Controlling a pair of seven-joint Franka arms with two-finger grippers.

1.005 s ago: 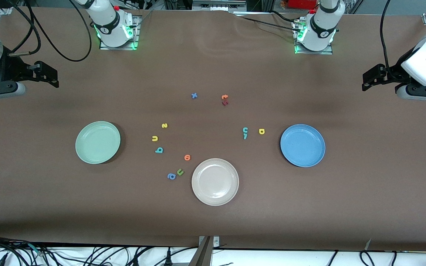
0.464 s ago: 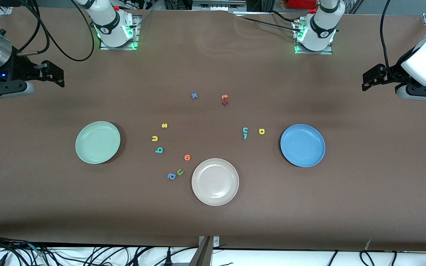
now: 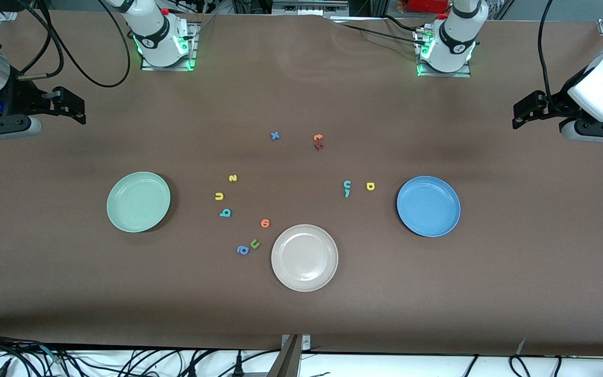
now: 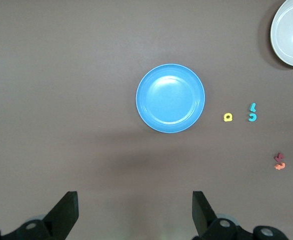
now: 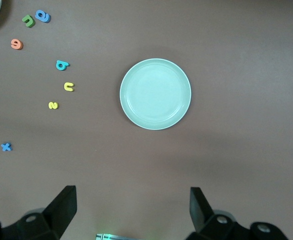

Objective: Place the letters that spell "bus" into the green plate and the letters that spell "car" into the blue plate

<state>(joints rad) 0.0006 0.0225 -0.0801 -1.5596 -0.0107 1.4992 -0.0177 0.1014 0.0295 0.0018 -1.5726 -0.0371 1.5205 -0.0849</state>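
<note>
Both arms wait raised at the bench ends. Left pincer hangs spread over bare bench near the blue plate; right pincer spread near the green plate. "bus" letters lie btwn green plate & cream plate; "car" letters beside blue plate. Only front view shows both sets.

Even, soft light from above — all three views are sharp.

The matte brown table shows no glare, only faint darker bands. The pale mint-green round plate throws a short shadow toward the blue round plate; under the blue plate in the left wrist view a wide, soft shadow lies. Green lamps glow at both arm bases.
</note>
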